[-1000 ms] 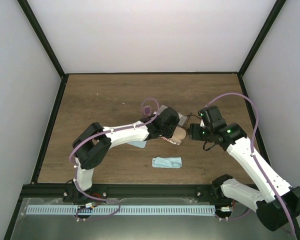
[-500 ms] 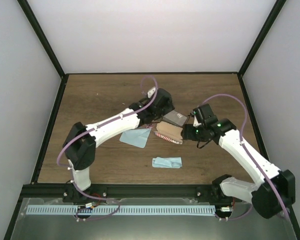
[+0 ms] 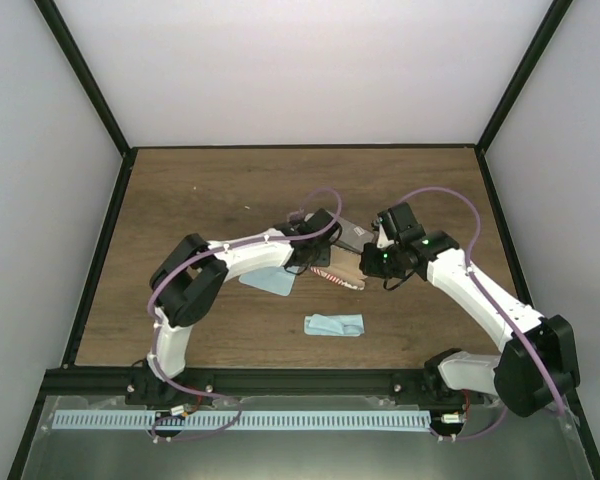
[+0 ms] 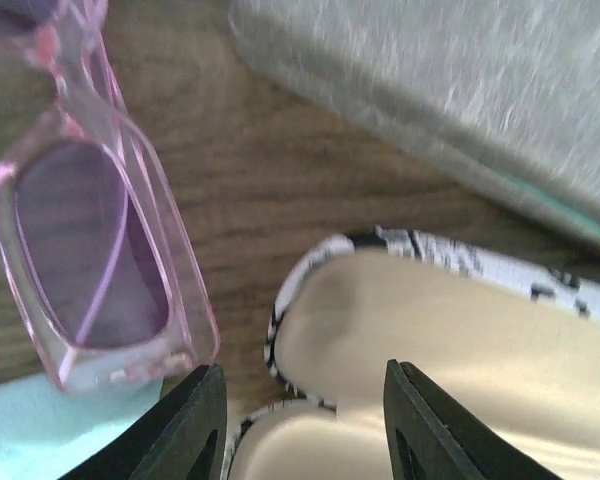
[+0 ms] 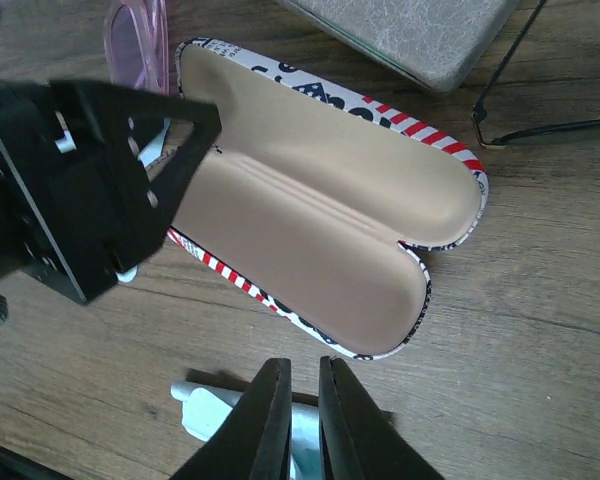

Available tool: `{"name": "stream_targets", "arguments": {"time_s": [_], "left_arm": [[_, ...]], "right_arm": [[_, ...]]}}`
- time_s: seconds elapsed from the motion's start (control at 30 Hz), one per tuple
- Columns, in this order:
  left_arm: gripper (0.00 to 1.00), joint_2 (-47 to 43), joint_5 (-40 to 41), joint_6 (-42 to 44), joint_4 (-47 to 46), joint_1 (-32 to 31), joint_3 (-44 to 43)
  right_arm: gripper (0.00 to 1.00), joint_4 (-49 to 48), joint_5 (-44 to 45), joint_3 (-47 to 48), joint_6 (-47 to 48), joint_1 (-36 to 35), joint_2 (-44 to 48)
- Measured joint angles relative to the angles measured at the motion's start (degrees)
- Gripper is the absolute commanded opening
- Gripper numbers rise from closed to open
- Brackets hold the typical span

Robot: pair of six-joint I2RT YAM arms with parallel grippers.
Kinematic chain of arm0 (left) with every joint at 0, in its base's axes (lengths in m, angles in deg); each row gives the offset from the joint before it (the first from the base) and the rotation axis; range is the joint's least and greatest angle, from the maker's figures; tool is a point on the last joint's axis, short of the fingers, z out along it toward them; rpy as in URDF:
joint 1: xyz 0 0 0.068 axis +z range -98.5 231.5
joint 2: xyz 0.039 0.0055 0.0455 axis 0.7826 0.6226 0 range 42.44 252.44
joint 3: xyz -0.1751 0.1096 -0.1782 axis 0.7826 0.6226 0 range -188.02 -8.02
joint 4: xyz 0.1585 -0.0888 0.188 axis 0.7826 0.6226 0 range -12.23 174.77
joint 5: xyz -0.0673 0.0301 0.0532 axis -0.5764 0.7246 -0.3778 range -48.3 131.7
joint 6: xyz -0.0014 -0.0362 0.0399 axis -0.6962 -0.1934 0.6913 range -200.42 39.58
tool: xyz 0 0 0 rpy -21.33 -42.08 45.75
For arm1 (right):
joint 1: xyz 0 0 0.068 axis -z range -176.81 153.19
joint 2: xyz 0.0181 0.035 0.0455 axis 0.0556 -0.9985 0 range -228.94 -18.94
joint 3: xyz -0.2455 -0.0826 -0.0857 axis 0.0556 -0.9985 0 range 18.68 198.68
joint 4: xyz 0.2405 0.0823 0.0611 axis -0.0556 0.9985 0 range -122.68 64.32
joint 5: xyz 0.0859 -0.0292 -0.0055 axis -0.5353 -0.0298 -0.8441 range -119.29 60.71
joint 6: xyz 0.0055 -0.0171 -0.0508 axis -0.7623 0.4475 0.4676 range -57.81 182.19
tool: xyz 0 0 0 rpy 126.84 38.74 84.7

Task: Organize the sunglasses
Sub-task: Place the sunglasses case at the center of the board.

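Left arm (image 3: 255, 256) back over striped case (image 5: 320, 230), jaws apart; right arm (image 3: 472, 288) nearer, jaws together.

Bright, even, diffuse light, faint soft shadows on the wooden table (image 3: 180, 200), left wrist view very close and blurred, pink-lensed sunglasses (image 4: 90, 250) soft-edged, right wrist view sharper

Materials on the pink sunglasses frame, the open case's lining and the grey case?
Pink sunglasses: looks like clear, glossy moulded plastic; wood grain shows through the thick frame, lenses tinted purple.
Open case: lining looks like matte beige felt or suede, no shine; printed outer shell, material unclear.
Grey case: mottled, fibrous-looking matte grey surface; fabric or textured wrap, can't tell.
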Motion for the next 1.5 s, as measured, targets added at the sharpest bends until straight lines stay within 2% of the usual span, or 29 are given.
{"name": "stream_targets", "arguments": {"time_s": [0.37, 0.57, 0.73, 0.93, 1.13, 1.3, 1.5], "left_arm": [[0.46, -1.62, -1.9, 1.6, 0.15, -0.87, 6.47], [0.59, -5.22, -1.79, 1.03, 0.66, -0.9, 10.29], [0.63, -7.26, -0.33, 0.98, 1.42, -0.87, 9.68], [0.91, -7.76, 1.07, 1.53, 2.54, -0.87, 5.29], [0.93, -16.04, 1.9, 1.11, 4.39, -0.9, 5.44], [0.91, -27.02, 1.73, 0.96, 3.78, -2.19, 14.01], [0.94, -25.27, -4.11, 0.7, 3.63, -9.51, 23.32]], "right_arm": [[0.15, -0.26, -0.02, -0.02, -1.16, 0.0, 0.02], [0.26, -0.37, -0.04, -0.02, -1.36, 0.0, 0.02], [0.3, -0.28, -0.26, -0.02, -1.22, 0.0, 0.02], [0.51, 2.29, -1.49, 0.0, 0.13, 0.02, 0.02], [0.58, 6.14, -3.78, -2.21, 1.49, 0.02, 1.84], [0.61, 6.21, -7.45, -9.7, 1.88, 0.0, 2.71], [0.61, 5.27, -10.27, -13.57, 1.77, -0.83, 0.31]]}}
